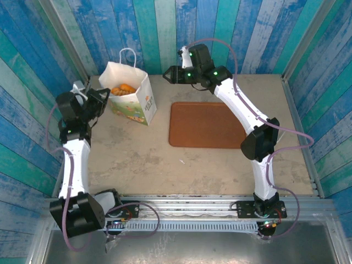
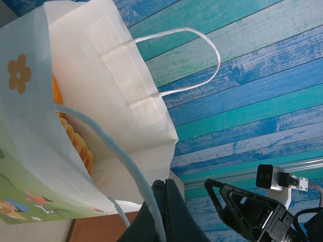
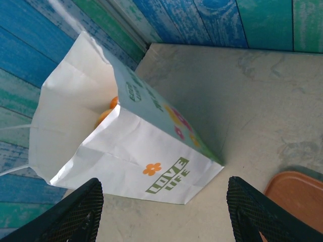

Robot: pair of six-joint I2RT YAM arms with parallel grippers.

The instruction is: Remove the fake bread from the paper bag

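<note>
Standing upright at the far left of the table (image 1: 137, 159), the bag (image 1: 135, 102) is found mouth-up, with the bread (image 1: 123, 88) lodged inside. The left claw (image 2: 164, 212) is seen pinched shut, seemingly on the near handle (image 2: 108, 146). The right claw (image 3: 166, 222) is spread wide just right of the bag, so a reach leftward and down into the mouth is judged needed. A tray (image 1: 206, 124) lies well apart. Blue plank walls (image 1: 231, 27) crowd close.

Fake bread (image 1: 123, 88) was mostly buried in the paper bag (image 1: 138, 105), count unreadable. Left gripper (image 2: 163, 201) was cropped at the bottom edge; couldn't tell if it pinched the near handle (image 2: 101, 128). Tray (image 3: 298, 194) was clipped.
</note>
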